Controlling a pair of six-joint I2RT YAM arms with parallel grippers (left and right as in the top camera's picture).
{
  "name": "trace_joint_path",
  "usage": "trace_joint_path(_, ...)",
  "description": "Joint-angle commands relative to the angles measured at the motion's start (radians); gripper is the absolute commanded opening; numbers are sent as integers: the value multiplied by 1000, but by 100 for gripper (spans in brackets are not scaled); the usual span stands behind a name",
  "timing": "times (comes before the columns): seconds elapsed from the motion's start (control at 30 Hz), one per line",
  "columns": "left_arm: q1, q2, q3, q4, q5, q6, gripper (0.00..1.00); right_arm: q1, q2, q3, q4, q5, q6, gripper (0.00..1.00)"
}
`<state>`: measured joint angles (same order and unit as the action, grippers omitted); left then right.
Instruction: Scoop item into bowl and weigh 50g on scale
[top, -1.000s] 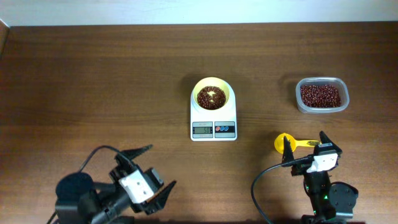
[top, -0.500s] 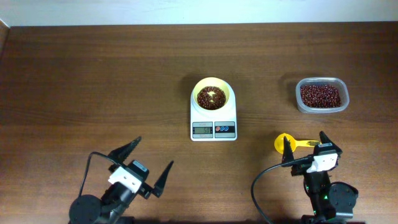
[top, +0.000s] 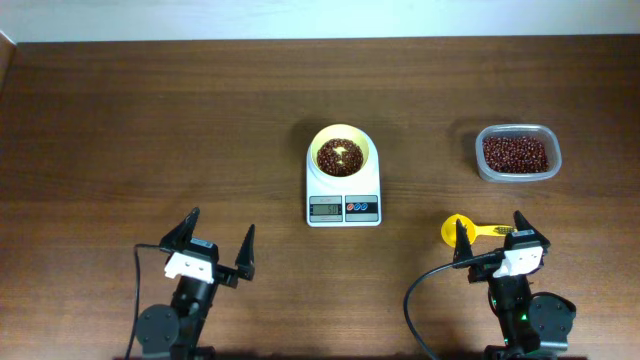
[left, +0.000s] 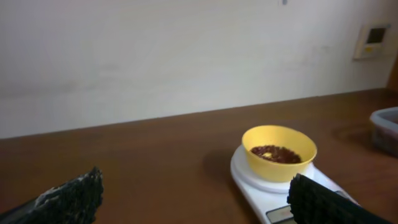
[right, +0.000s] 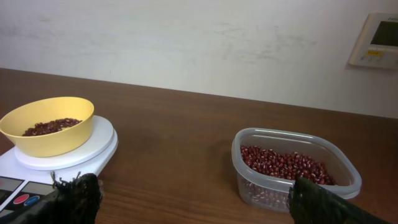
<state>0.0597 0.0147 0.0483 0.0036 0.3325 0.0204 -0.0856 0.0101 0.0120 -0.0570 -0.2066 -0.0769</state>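
Note:
The pale yellow bowl (top: 343, 155) sits on the white scale (top: 343, 207) at the table's middle, with dark reddish-brown beans (top: 340, 156) inside. The bowl (left: 279, 149) and scale (left: 261, 186) show in the left wrist view, and the bowl (right: 48, 126) and scale (right: 93, 146) in the right wrist view. More beans (top: 516, 153) fill a clear tub (top: 517, 176), which also shows in the right wrist view (right: 292, 168). My left gripper (top: 213, 241) is open and empty near the front left. My right gripper (top: 492, 233) is open and empty near the front right.
A bright yellow scoop (top: 460, 229) lies on the table just behind my right gripper. A wall runs along the table's far edge.
My left arm has swung round and come down, its gripper now pointing toward the scale. The right arm, bowl, scale and tub have not moved.

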Motion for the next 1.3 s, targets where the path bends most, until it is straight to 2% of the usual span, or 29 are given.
trace_joint_path(0.0, 7, -10, -40, 30, -53, -9, 99, -6, -6, -6, -6, 6, 7, 98)
trace_joint_path(0.17, 7, -10, -40, -69, -148, -5, 99, -6, -6, -6, -7, 5, 7, 99)
trace_joint_path(0.47, 7, -10, -40, -73, -158, -6, 99, -6, -6, -6, -6, 5, 7, 99)
trace_joint_path(0.57, 7, -10, -40, -76, -184, -77, 99, -6, -6, -6, -7, 6, 7, 99)
trace_joint_path(0.77, 20, -10, -40, -72, -183, 26, 99, -6, -6, -6, -7, 6, 7, 99)
trace_joint_path(1.27, 48, -10, -40, -78, -244, 29, 99, -6, -6, -6, -6, 6, 7, 99)
